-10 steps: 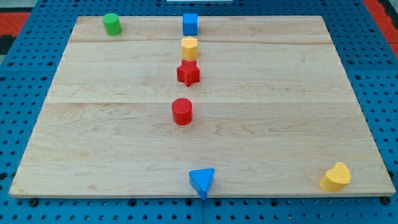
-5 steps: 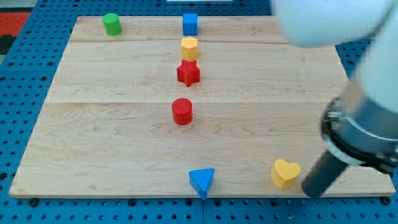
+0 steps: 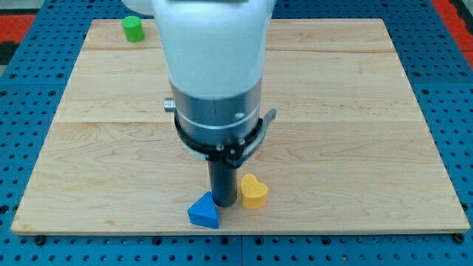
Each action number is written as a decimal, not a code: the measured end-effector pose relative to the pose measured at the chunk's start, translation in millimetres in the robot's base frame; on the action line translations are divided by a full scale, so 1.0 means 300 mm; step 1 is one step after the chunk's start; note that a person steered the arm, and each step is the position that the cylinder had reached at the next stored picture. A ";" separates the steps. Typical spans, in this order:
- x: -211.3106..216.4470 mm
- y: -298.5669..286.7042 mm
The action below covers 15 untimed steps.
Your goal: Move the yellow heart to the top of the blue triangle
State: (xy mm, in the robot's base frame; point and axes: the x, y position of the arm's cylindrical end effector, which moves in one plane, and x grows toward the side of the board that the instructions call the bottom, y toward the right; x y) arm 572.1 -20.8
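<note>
The yellow heart [image 3: 253, 191] sits near the board's bottom edge, just right of centre. The blue triangle [image 3: 204, 212] lies to its lower left, at the bottom edge. My tip [image 3: 224, 203] rests on the board between them, touching or nearly touching both: the heart is at its right, the triangle at its lower left. The white and grey arm body stands over the board's middle and hides what lies behind it.
A green cylinder [image 3: 133, 29] stands at the top left of the wooden board [image 3: 369, 111]. The arm covers the centre column of the board. Blue pegboard surrounds the board on all sides.
The arm swept from the bottom right to the bottom centre. The yellow heart slid left to beside the triangle. The blue triangle shifted left and turned. The arm now hides the centre blocks.
</note>
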 end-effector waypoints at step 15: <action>-0.081 0.434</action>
State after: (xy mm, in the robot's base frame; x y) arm 548.0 109.3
